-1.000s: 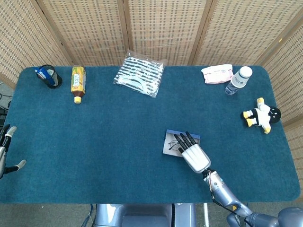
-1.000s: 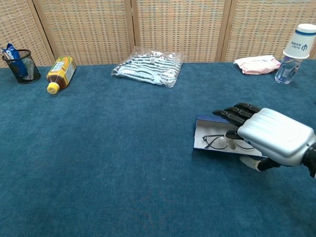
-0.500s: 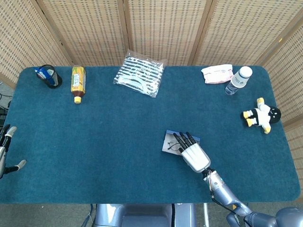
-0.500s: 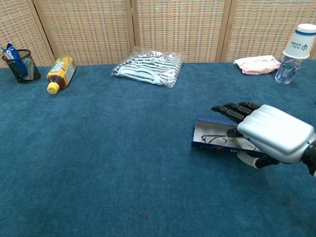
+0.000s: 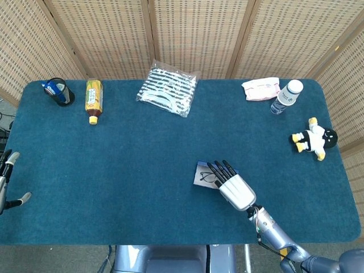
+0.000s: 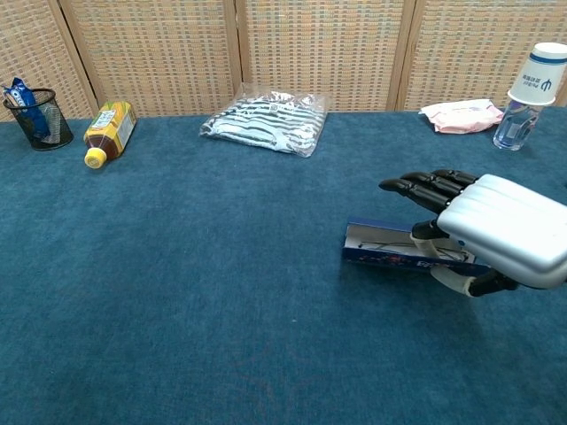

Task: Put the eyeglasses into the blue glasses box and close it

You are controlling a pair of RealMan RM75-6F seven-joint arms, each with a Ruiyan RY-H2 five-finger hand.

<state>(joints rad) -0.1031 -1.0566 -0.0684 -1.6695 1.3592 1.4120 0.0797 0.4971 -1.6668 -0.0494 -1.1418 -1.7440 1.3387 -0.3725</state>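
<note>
The blue glasses box (image 5: 202,176) lies on the blue table at front right, with its white inside showing. The eyeglasses (image 5: 209,177) lie inside it; in the chest view they are a thin dark line (image 6: 383,246) in the low box (image 6: 381,253). My right hand (image 5: 235,188) reaches over the box's near side, dark fingers (image 6: 425,187) stretched above it and thumb below, gripping the box's raised part (image 6: 447,258). My left hand (image 5: 7,181) hangs at the table's left edge, holding nothing, fingers apart.
Along the back stand a black mesh cup (image 5: 58,92), a lying tea bottle (image 5: 94,99), a bagged striped cloth (image 5: 167,89), a pink packet (image 5: 261,89) and a water bottle (image 5: 286,96). A plush toy (image 5: 313,139) lies at the right edge.
My right hand has risen and tipped the near part of the box up and over; less of the white inside shows. The box slid slightly left. The left hand has not moved.
</note>
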